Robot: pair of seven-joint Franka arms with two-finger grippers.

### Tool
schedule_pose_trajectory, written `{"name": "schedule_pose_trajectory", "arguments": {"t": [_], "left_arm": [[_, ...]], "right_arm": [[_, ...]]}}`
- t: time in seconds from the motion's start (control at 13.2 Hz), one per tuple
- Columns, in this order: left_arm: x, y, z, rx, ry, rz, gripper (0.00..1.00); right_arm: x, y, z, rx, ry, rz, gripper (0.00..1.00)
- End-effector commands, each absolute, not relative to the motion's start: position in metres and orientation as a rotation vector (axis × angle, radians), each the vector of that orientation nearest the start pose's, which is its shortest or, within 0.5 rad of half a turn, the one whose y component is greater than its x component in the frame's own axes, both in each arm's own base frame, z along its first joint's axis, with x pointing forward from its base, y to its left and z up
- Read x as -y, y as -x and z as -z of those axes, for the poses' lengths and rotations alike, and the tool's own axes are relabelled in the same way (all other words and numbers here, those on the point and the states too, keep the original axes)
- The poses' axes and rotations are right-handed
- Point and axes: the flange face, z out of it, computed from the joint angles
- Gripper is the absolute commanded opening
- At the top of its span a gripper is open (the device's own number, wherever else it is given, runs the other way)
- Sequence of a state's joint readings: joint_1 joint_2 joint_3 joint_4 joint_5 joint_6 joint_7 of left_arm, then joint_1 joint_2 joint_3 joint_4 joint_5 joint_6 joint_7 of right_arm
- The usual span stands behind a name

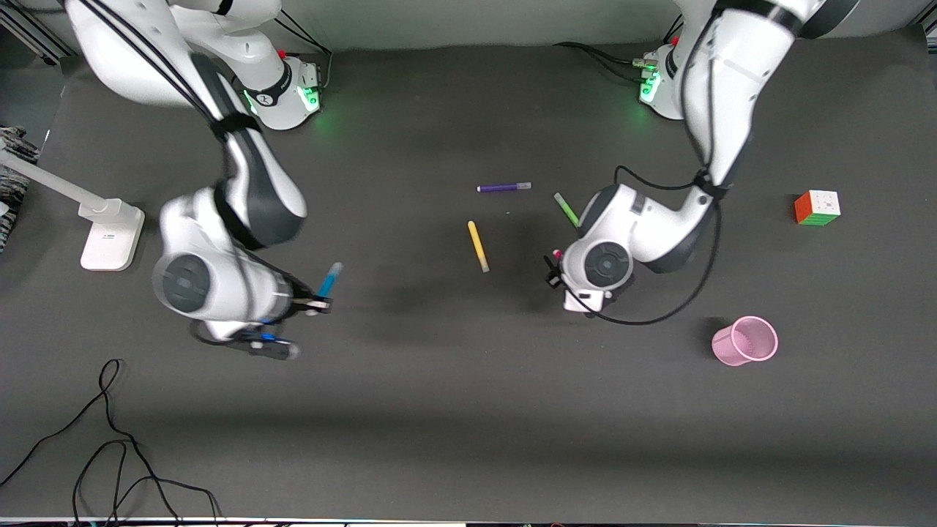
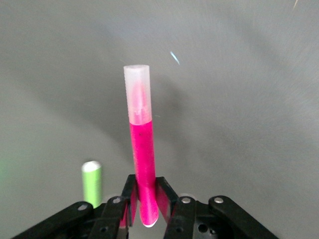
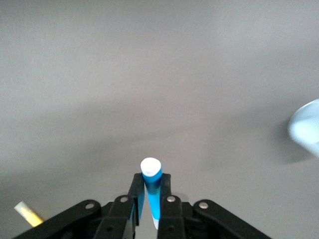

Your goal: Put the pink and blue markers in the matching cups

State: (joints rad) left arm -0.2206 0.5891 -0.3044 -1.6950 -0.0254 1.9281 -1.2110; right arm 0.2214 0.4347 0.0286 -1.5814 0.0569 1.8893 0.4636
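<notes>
- No readable text, label, brand or number anywhere.
- White stand base (image 1: 111, 236) at the right arm's end: small dark mark on top, too small to read.
- Right arm's wrist joint: round dark disc, nothing legible.
- Markers, cup, cube: no print visible.

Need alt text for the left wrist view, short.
The left gripper is shut on the lower end of a pink marker, whose pale cap points away from the camera over a bare grey table. The tip of a green marker lies on the table beside it.
</notes>
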Motion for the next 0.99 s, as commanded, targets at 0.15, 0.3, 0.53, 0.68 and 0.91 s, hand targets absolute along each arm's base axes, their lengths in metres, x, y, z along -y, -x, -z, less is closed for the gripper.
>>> {"name": "schedule_pose_trajectory", "arguments": {"t": [0.15,0.3,0.53,0.68,0.91], "left_arm": [[0.191,-0.631,-0.379,0.849,2.872,-0.754,0.00],[0.116,-0.654,-0.390,0.730,2.974,-0.817,0.00],[0.026,-0.671,-0.367,0.611,3.117,-0.905,0.00],[-0.015,-0.679,-0.347,0.688,3.180,-0.984,0.00],[-0.064,-0.677,-0.312,0.745,3.282,-1.104,0.00]], "right_arm": [[-0.079,-0.602,-0.434,-0.128,3.170,0.176,0.00],[-0.043,-0.564,-0.429,-0.015,3.148,0.310,0.00],[-0.008,-0.537,-0.428,0.023,3.136,0.378,0.00],[0.028,-0.530,-0.416,0.132,3.140,0.475,0.00],[0.047,-0.523,-0.381,0.198,3.138,0.650,0.00]]}}
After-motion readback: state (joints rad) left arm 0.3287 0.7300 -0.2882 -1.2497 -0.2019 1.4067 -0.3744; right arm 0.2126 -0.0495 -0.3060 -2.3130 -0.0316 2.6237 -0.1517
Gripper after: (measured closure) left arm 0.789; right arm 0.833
